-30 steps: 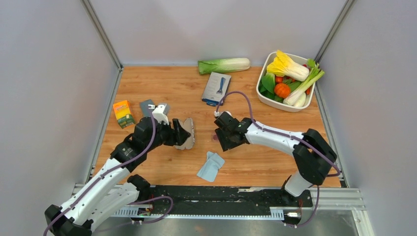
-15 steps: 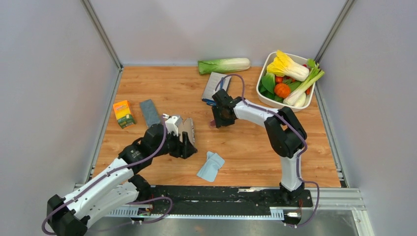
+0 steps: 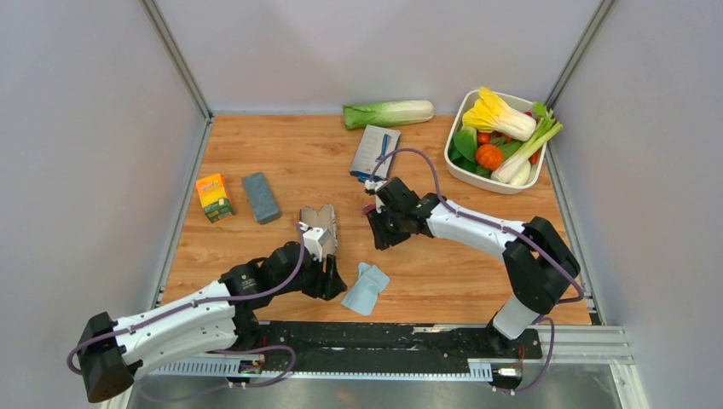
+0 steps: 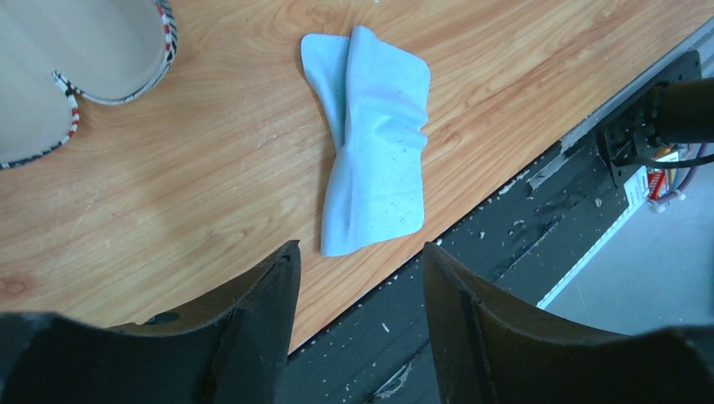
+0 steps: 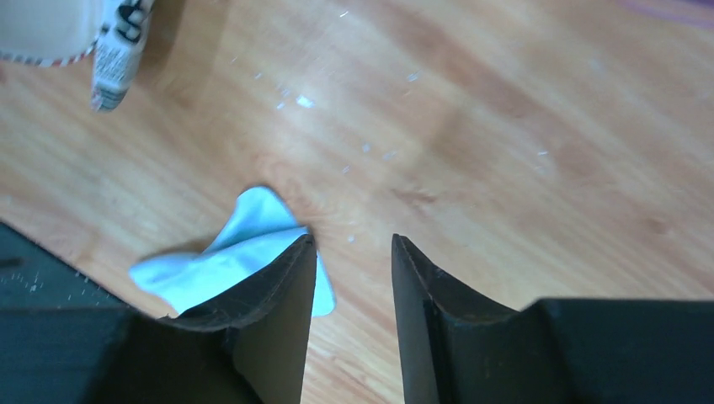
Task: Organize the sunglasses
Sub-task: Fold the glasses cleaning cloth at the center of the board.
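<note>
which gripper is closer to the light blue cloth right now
Left. The left gripper is just beside the light blue cloth, on its left side. The right gripper is farther off, beyond the cloth's far side.

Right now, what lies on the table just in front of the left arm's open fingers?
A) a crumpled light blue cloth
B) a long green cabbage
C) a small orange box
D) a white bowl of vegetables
A: in the left wrist view, the light blue cloth lies crumpled on the wooden table, just ahead of the left gripper, whose fingers stand apart and hold nothing.
</note>
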Controlling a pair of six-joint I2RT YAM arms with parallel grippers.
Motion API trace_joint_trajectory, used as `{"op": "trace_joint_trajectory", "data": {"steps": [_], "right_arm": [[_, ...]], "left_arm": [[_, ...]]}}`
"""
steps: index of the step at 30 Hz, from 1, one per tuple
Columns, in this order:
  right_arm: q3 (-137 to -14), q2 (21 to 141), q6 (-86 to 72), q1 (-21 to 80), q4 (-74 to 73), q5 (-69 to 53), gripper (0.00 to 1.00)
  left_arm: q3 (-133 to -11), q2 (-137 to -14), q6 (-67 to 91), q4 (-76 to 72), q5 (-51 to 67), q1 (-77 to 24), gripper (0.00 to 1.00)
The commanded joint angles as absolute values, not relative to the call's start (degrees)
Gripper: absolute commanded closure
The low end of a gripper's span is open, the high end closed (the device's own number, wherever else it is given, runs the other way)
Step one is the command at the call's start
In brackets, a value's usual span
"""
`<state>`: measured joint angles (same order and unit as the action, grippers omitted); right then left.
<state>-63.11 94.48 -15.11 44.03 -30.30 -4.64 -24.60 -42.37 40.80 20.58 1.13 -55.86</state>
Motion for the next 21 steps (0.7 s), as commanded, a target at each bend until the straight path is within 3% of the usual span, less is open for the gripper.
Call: {"op": "trace_joint_trajectory", "data": {"steps": [1, 21], "right_arm": [[-60.5, 92.6, -14.1, 45.9, -27.4, -10.5, 0.59], [-58.8, 99.2, -13.3, 48.2, -23.7, -14.3, 0.73]], "left_arm": [[-22.4, -42.0, 46.0, 18.9, -0.4, -56.8, 0.39], [-21.9, -42.7, 48.0, 20.6, -1.4, -60.0, 0.43]]}}
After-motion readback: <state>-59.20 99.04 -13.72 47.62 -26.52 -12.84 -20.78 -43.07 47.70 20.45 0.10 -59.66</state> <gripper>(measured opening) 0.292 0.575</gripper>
